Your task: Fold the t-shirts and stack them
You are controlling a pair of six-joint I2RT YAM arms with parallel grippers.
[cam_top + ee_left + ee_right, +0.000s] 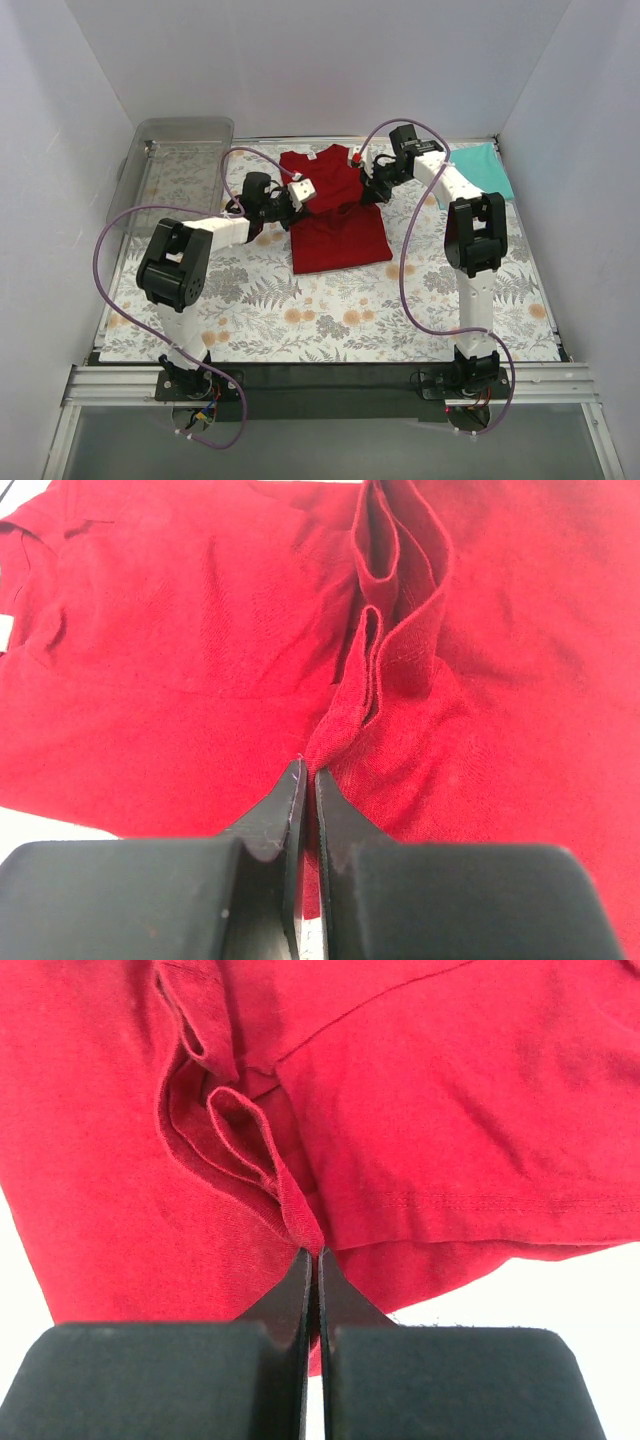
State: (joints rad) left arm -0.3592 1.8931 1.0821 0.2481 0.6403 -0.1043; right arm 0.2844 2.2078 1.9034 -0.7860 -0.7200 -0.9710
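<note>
From the top camera, the dark red cloth t-shirt (338, 235) lies a little above the centre of the frame, on the table with a floral printed cover (330, 320). Its collar points to the upper edge. The left gripper (308, 200) sits on the left side of the shirt and the right gripper (365, 192) on its right side, both near the sleeves. The flat folded teal cloth t-shirt (482, 170) rests in the upper right, well apart from the red one. A clear plastic tray (185, 125) stands in the upper left corner.

In the left wrist view, red fabric fills almost the whole frame. The left gripper (308, 778), at the bottom centre, is clenched — its black fingers (280, 815) pinch a raised ridge of the dark red cloth t-shirt (180, 640) that runs toward the top.

In the right wrist view, the right gripper (318, 1256) is also clenched, on a narrow fold of the same shirt (460, 1110) — its stitched hem crosses the right half of the frame.
</note>
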